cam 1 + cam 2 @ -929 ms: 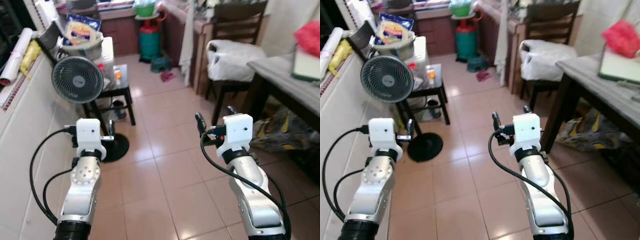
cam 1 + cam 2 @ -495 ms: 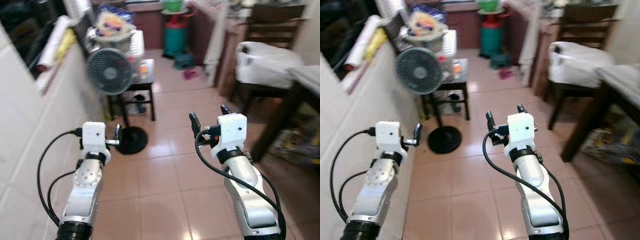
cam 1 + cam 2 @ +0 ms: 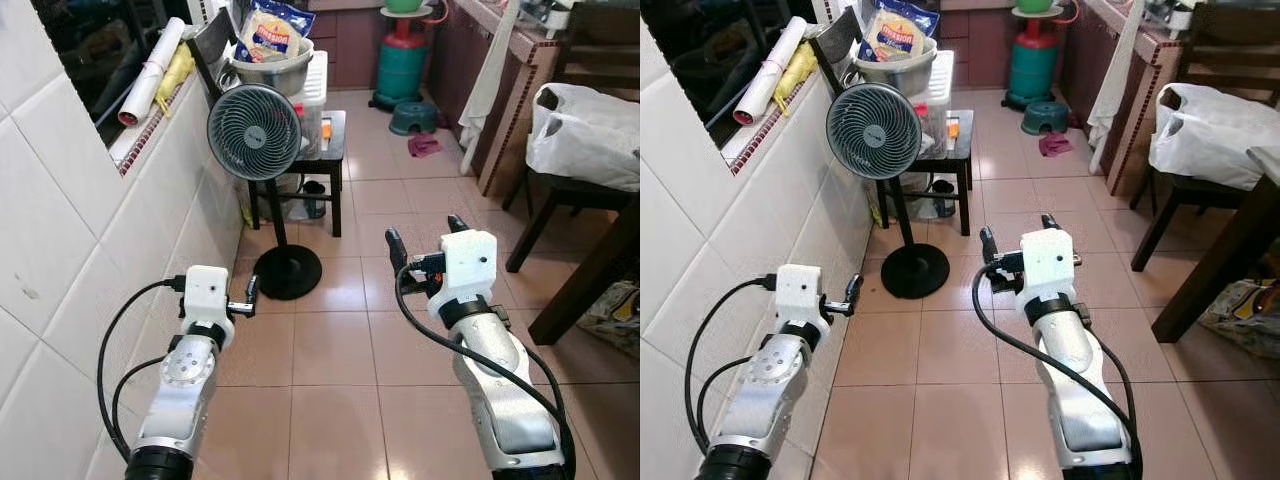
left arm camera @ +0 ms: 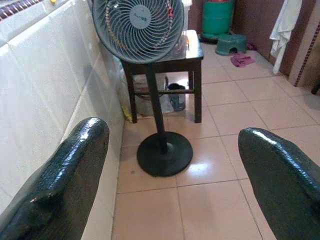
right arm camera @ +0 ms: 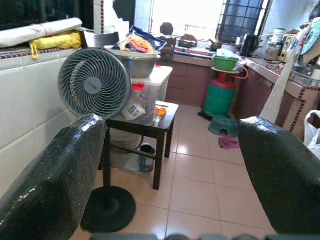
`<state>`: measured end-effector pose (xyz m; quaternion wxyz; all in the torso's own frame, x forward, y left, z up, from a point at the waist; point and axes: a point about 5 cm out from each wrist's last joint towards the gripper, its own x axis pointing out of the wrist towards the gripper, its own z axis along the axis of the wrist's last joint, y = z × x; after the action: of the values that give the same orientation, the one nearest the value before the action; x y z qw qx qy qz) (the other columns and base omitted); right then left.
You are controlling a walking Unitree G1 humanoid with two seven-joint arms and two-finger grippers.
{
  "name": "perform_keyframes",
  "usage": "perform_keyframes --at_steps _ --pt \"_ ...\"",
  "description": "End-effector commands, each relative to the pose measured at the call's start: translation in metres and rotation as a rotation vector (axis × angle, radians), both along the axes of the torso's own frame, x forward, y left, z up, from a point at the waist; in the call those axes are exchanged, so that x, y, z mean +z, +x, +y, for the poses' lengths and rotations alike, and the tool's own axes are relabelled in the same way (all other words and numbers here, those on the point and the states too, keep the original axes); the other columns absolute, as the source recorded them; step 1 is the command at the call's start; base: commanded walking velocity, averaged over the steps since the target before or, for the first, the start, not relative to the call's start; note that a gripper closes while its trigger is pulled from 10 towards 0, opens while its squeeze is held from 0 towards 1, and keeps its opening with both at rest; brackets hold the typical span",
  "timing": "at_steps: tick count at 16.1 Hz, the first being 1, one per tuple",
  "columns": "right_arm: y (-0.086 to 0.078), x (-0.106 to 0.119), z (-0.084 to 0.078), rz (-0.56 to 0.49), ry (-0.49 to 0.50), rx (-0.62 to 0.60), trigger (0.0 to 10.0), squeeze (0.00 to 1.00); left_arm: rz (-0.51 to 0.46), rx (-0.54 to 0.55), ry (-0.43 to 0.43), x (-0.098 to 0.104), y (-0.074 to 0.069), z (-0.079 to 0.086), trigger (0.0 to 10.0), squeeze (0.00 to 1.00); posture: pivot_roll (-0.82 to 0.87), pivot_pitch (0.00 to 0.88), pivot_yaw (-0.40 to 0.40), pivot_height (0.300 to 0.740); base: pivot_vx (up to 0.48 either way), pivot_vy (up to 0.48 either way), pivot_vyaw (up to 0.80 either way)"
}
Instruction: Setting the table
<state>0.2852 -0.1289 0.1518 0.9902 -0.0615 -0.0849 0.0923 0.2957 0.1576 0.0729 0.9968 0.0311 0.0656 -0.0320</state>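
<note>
Tiled kitchen floor (image 3: 330,350), standing fan (image 3: 254,132), both tools empty, spread

even daylight, sharp head views; glare on the floor tiles (image 4: 210,160) beside the fan (image 3: 254,131); near fingers (image 5: 50,185) blurred.

A pedestal fan (image 3: 254,132) stands on the tiled floor (image 3: 330,350) against the wall on the left, with a small side table (image 3: 318,160) just behind it carrying a plastic bin (image 3: 312,95). Farther back stands a gas cylinder (image 3: 399,65), and on the right a chair (image 3: 560,190) holds a plastic bag (image 3: 590,135).
</note>
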Motion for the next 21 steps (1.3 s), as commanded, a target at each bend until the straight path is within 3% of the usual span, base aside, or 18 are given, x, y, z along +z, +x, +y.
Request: perform_keyframes --at_steps 1,3,4,5,6,8,10,12,14,16,17,18,19,20,21 --pt "0.000 0.001 0.003 -0.007 0.006 0.015 10.0 0.81 0.000 0.002 0.005 0.000 0.000 0.004 10.0 0.00 -0.04 0.000 0.033 0.740 0.000 0.000 0.00" --pt "0.001 -0.067 0.002 0.220 -0.028 0.015 10.0 0.80 0.252 -0.068 0.089 -0.065 -0.022 0.012 10.0 0.00 -0.03 0.000 0.026 0.740 0.000 0.000 0.00" --pt "-0.001 -0.084 0.000 0.285 -0.027 0.009 10.0 0.80 0.323 -0.072 0.092 -0.079 -0.030 0.015 10.0 0.00 -0.03 0.000 0.024 0.740 0.000 0.000 0.00" --pt "-0.008 -0.120 -0.004 0.435 -0.033 -0.003 10.0 0.75 0.461 -0.073 0.080 -0.103 -0.049 0.021 10.0 0.00 -0.03 0.000 0.023 0.740 0.000 0.000 0.00" --pt "-0.010 -0.126 -0.005 0.463 -0.035 -0.006 10.0 0.75 0.486 -0.074 0.076 -0.107 -0.052 0.021 10.0 0.00 -0.03 0.000 0.020 0.740 0.000 0.000 0.00" --pt "-0.036 -0.177 -0.014 0.691 -0.102 -0.033 10.0 0.67 0.655 -0.103 0.081 -0.133 -0.080 0.022 10.0 0.00 -0.03 0.000 0.015 0.740 0.000 0.000 0.00" --pt "-0.053 -0.198 -0.019 0.798 -0.154 -0.039 10.0 0.66 0.720 -0.085 0.062 -0.142 -0.090 0.023 10.0 0.00 -0.03 0.000 0.008 0.740 0.000 0.000 0.00" --pt "-0.074 -0.218 -0.030 0.942 -0.129 -0.086 10.0 0.66 0.773 -0.088 0.068 -0.148 -0.098 0.024 10.0 0.00 -0.03 0.000 0.004 0.740 0.000 0.000 0.00" --pt "-0.084 -0.225 -0.035 1.004 -0.130 -0.101 10.0 0.63 0.789 -0.101 0.075 -0.149 -0.100 0.024 10.0 0.00 -0.03 0.000 0.004 0.740 0.000 0.000 0.00" --pt "-0.108 -0.238 -0.048 1.100 -0.170 -0.117 10.0 0.58 0.833 -0.102 0.086 -0.154 -0.109 0.027 10.0 0.00 -0.04 0.000 0.003 0.740 0.000 0.000 0.00" --pt "-0.111 -0.240 -0.050 1.110 -0.174 -0.127 10.0 0.45 0.837 -0.100 0.086 -0.155 -0.110 0.028 10.0 0.00 -0.05 0.000 0.008 0.740 0.000 0.000 0.00" --pt "-0.113 -0.240 -0.053 1.118 -0.163 -0.141 10.0 0.44 0.837 -0.103 0.089 -0.155 -0.110 0.027 10.0 0.00 -0.05 0.000 0.011 0.740 0.000 0.000 0.00" --pt "-0.114 -0.241 -0.053 1.121 -0.151 -0.145 10.0 0.09 0.834 -0.100 0.078 -0.155 -0.110 0.026 10.0 0.00 -0.05 0.000 0.010 0.740 0.000 0.000 0.00" --pt "-0.115 -0.241 -0.053 1.121 -0.151 -0.141 10.0 0.00 0.834 -0.097 0.077 -0.155 -0.110 0.026 10.0 0.00 -0.06 0.000 0.013 0.740 0.247 0.285 0.00" --pt "-0.115 -0.241 -0.051 1.123 -0.165 -0.122 10.0 0.00 0.835 -0.100 0.080 -0.155 -0.110 0.026 10.0 0.00 -0.06 0.000 0.015 0.740 0.285 0.296 0.00"
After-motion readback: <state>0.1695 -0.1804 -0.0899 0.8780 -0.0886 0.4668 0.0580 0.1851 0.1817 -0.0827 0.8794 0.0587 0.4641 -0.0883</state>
